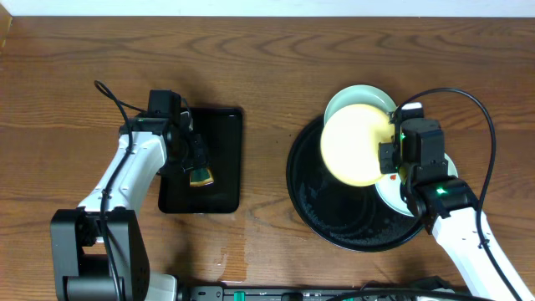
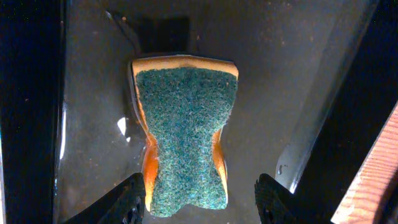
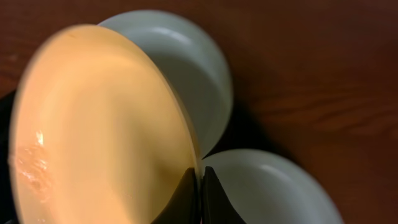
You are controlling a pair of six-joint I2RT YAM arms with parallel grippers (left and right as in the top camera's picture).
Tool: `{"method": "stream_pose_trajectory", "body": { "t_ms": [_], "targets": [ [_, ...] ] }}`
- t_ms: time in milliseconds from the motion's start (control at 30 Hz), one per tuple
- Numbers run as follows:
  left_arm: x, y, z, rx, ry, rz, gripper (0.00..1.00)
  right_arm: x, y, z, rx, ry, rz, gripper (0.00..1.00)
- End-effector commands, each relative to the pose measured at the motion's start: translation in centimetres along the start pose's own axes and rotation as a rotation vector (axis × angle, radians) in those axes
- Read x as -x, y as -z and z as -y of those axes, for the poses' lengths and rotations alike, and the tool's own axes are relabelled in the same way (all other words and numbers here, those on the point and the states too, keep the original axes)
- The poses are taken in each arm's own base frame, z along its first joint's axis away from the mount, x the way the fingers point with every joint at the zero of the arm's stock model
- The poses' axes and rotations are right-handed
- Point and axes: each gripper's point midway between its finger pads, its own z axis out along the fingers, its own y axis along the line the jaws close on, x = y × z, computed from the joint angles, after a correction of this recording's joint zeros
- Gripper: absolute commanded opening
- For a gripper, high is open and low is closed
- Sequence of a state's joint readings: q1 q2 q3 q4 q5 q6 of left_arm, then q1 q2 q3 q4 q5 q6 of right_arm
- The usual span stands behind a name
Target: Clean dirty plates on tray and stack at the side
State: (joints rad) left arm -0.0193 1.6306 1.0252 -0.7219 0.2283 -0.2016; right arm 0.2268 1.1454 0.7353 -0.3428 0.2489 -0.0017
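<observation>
Overhead view: cleaning barely begun; no plate stacked on the brown wooden desk (image 1: 276, 58) yet.
Left claw (image 2: 199, 194) gapes above the green-topped orange sponge (image 2: 186, 137) in the rectangular black tray (image 1: 221, 125), gripping nothing; right claw (image 3: 200, 186) pinches the tilted pale yellow glossy plate (image 1: 355, 146) by its rim above the large round black tray (image 1: 334, 221); two mint-white plates (image 1: 355, 98) lie at its rim; all three probably need wiping.

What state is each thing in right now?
left gripper: open, above the sponge
right gripper: shut on the yellow plate rim
yellow plate: held tilted over the round tray
sponge: lying scourer-up in the rectangular tray
far mint plate: lying at round tray's far rim
right mint plate: lying under right gripper
</observation>
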Motion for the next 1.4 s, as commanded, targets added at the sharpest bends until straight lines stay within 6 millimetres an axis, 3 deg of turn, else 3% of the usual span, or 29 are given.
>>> {"method": "stream_pose_trajectory", "body": {
  "t_ms": [0, 400, 633, 800, 1067, 1233, 1367],
  "targets": [
    [-0.1, 0.1, -0.5, 0.014, -0.007, 0.002, 0.58, 1.6, 0.5, 1.6, -0.094, 0.116, 0.063, 0.01],
    [-0.1, 0.1, -0.5, 0.014, -0.007, 0.003, 0.58, 6.1, 2.1, 1.9, -0.142, 0.316, 0.236, 0.01],
    [-0.1, 0.1, -0.5, 0.014, -0.007, 0.003, 0.58, 9.0, 4.3, -0.1, -0.133, 0.425, 0.374, 0.01],
    [-0.1, 0.1, -0.5, 0.014, -0.007, 0.003, 0.59, 8.7, 5.2, -3.3, -0.066, 0.508, 0.396, 0.01],
    [-0.1, 0.1, -0.5, 0.014, -0.007, 0.003, 0.58, 7.1, 4.9, -3.5, -0.084, 0.531, 0.324, 0.01],
    [-0.1, 0.1, -0.5, 0.013, -0.007, 0.002, 0.59, 6.7, 4.5, -2.6, -0.068, 0.303, 0.304, 0.02],
    [-0.1, 0.1, -0.5, 0.014, -0.007, 0.003, 0.59, 6.1, 3.8, -1.4, -0.066, 0.121, 0.275, 0.13]
  ]
}}
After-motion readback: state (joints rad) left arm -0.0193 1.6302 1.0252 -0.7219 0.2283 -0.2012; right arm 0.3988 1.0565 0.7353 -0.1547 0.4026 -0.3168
